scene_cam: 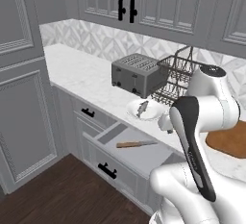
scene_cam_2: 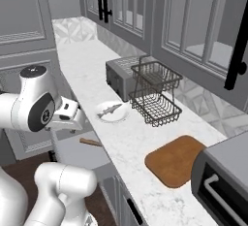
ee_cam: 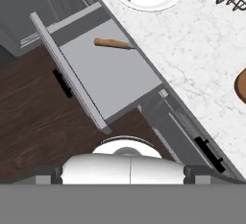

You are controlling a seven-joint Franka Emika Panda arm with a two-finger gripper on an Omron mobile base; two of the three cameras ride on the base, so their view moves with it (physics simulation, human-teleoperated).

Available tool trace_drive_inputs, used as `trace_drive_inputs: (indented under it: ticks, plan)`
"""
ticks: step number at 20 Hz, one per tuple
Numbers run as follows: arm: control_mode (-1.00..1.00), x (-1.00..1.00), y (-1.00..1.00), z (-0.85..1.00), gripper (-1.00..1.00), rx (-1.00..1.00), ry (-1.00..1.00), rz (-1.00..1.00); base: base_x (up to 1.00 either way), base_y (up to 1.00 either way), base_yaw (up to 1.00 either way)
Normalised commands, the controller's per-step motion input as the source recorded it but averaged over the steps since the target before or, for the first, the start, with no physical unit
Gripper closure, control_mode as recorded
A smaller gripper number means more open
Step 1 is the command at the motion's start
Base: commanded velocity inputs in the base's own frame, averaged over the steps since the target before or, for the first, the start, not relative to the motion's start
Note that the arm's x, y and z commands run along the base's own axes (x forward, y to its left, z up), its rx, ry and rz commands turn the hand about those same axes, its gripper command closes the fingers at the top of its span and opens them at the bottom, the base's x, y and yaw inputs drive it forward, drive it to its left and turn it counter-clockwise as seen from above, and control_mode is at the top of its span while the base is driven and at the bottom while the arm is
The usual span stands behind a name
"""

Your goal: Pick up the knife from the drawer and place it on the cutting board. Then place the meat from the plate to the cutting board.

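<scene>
The drawer [scene_cam: 139, 156] stands pulled out under the counter. The knife [scene_cam: 136, 144] lies inside near its back; its wooden handle [ee_cam: 113, 43] shows, while the counter edge hides the blade in the hand view. On the counter just behind sits the white plate [scene_cam: 153, 114] with the grey meat [scene_cam: 142, 108] on it. The reddish-brown cutting board [scene_cam_2: 177, 159] lies further right, bare. My gripper [ee_cam: 122, 176] hovers high over the drawer's front, well above the knife, its tips wide apart and open, holding nothing.
A toaster [scene_cam: 137, 74] and a wire dish rack [scene_cam_2: 155, 94] stand at the back of the marble counter [scene_cam_2: 131, 137]. A dark oven-like appliance [scene_cam_2: 223, 181] sits right of the board. Narrower drawer fronts [scene_cam: 87, 112] flank the open drawer. Dark wood floor [ee_cam: 38, 122] lies below.
</scene>
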Motion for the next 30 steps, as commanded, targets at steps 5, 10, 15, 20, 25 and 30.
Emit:
trace_drive_inputs:
  ticks: [5, 10, 15, 20, 25, 30]
  plan:
    - [1.00, 0.00, 0.00, 0.00, -1.00, 0.00, 0.00, 0.00, 0.25, -0.33, 0.21]
    - [-1.00, 0.23, 0.03, -0.22, -1.00, 0.00, 0.01, 0.11, 0.00, 0.00, 0.00]
    - [-1.00, 0.43, 0.66, -0.62, -1.00, 0.00, 0.00, 0.06, 0.00, 0.00, 0.00]
    - [-1.00, 0.40, 0.61, -0.57, -1.00, 0.00, 0.00, 0.05, 0.00, 0.00, 0.00]
    - [-1.00, 0.18, 0.27, -0.48, -1.00, 0.00, 0.00, 0.07, 0.00, 0.00, 0.00]
    - [-1.00, 0.26, 0.16, -0.35, -1.00, 0.00, 0.00, 0.08, 0.00, 0.00, 0.00]
